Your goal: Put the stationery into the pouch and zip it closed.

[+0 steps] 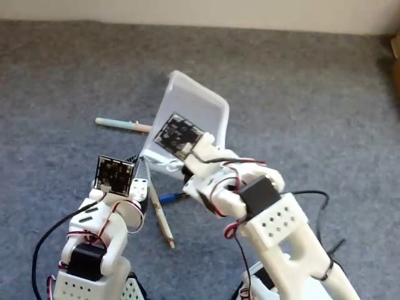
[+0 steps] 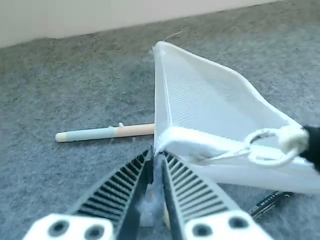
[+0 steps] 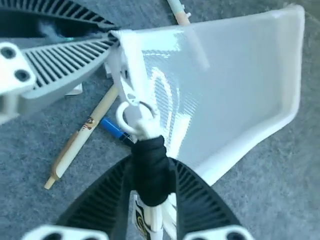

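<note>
A white mesh pouch (image 1: pixel 195 111) stands tilted up off the grey carpet, held at its near edge by both arms. My left gripper (image 2: pixel 156 159) is shut on the pouch's corner (image 2: pixel 161 139). My right gripper (image 3: pixel 150 161) is shut on the black zipper pull (image 3: pixel 151 172), which hangs from a white ring (image 3: pixel 134 114). A teal and beige pen (image 1: pixel 122 124) lies behind the pouch on the left. Below the pouch lie a beige pen (image 1: pixel 163 220) and a blue pen (image 1: pixel 172 198). The blue pen's black barrel (image 2: pixel 268 202) pokes out from under the pouch.
Grey carpet (image 1: pixel 300 87) spreads open to the right and behind the pouch. A pale wall base (image 1: pixel 200 12) runs along the far edge. Both arm bases (image 1: pixel 94 269) crowd the near side, with cables trailing beside them.
</note>
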